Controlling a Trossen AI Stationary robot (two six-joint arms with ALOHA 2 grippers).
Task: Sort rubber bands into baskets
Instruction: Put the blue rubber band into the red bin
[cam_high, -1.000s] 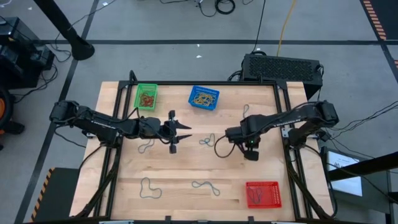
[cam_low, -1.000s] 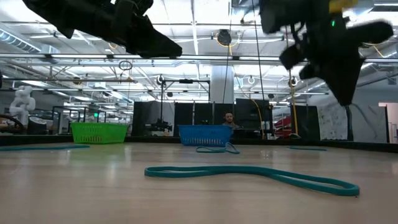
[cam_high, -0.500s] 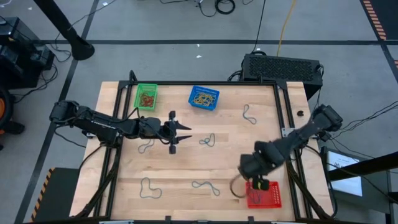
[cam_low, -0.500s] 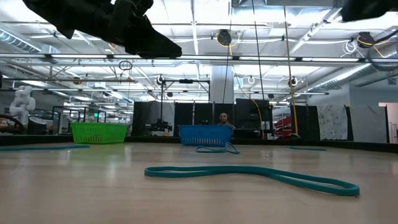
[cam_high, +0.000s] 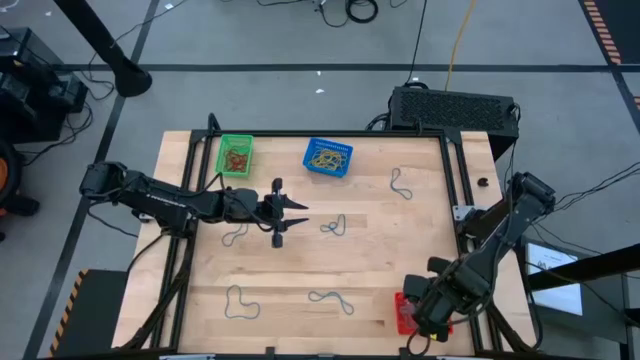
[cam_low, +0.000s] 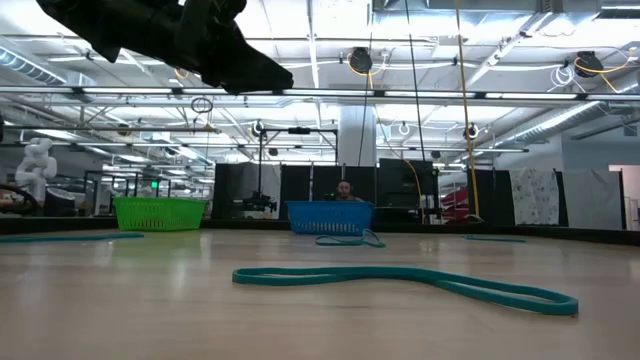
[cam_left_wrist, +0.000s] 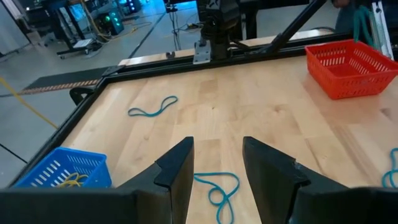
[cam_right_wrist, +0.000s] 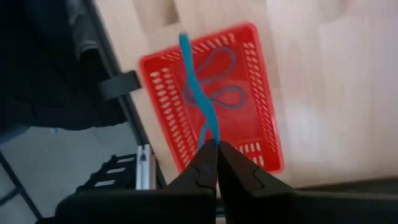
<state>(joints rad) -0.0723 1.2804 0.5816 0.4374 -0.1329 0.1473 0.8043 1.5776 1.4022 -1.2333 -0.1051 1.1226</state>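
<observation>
My right gripper (cam_right_wrist: 216, 149) is shut on a teal rubber band (cam_right_wrist: 198, 93) and points down over the red basket (cam_right_wrist: 249, 93) at the table's near right corner. My right arm covers most of that basket (cam_high: 403, 315) in the high view. Bands lie inside it (cam_right_wrist: 219, 79). My left gripper (cam_left_wrist: 217, 165) hovers open left of the table's middle (cam_high: 285, 212), above a teal band (cam_left_wrist: 219, 190) lying flat. More bands (cam_high: 398, 183) (cam_high: 240, 302) (cam_high: 330, 298) lie on the wood. The green basket (cam_high: 236, 155) and blue basket (cam_high: 328, 157) stand at the far edge. My right gripper pinches the teal band at its upper end (cam_right_wrist: 213, 138), between the tips of its two fingers. The fingers come from above, pointing down. The band hangs below them over the red basket; whether its lower end touches the basket I cannot tell.
A black vented box (cam_high: 455, 105) stands beyond the far right corner. A black frame rail (cam_high: 455, 180) runs along the table's right side. In the low view a long teal band (cam_low: 400, 278) lies in the foreground, with the green basket (cam_low: 158, 212) and the blue basket (cam_low: 330, 217) behind it.
My right gripper, shut on the teal band, has swung from the table's middle toward the near right corner, risen a little and rolled. It now stands over the red basket, and the band has gone with it, hanging below.
</observation>
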